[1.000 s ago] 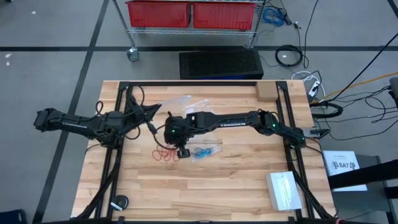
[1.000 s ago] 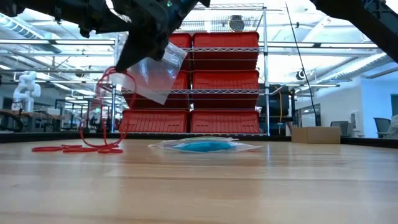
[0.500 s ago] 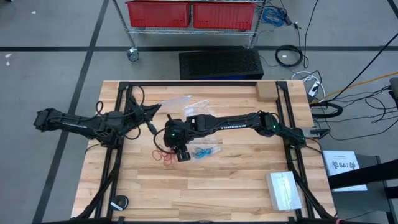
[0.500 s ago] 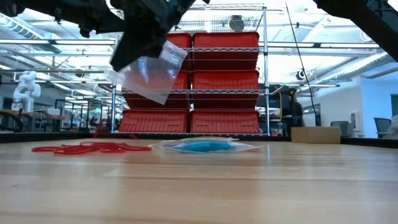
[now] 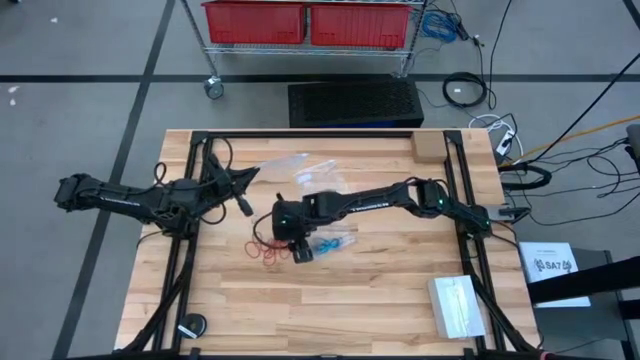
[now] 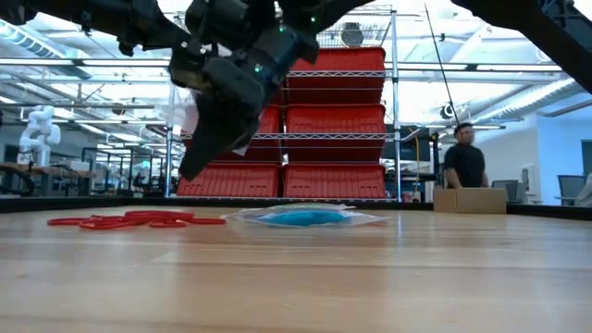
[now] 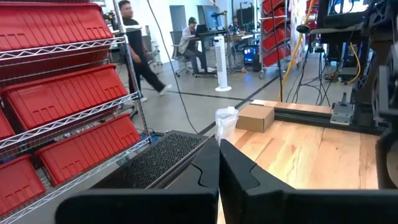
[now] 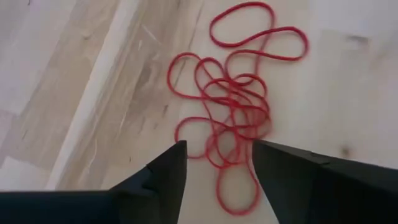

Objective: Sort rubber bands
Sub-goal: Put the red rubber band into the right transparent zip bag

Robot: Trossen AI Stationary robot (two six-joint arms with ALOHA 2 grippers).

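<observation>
Right wrist view looks straight down past the right gripper (image 8: 217, 162), whose two dark fingers (image 8: 161, 171) stand spread apart and empty above the tangle of thin red rubber loops (image 8: 233, 106). The red loops lie flat on the light wooden table (image 8: 74, 74), bunched in a loose tangle just beyond the fingertips, with one larger loop at the far end.

In the high view the right arm reaches in from the table's right edge, its forearm stretched across the middle and its wrist bent down, so the right gripper (image 5: 303, 252) hangs beside the red loops (image 5: 266, 251) near the table's centre. Just on the other side of that gripper lies a clear plastic bag holding blue rubber loops (image 5: 330, 243), its long side running roughly left to right.

Farther back, the left arm lies folded low along the table's left side, with the left gripper (image 5: 243, 206) raised; its fingers are pressed together on a small clear plastic bag (image 7: 225, 124), which stands upright between them.
</observation>
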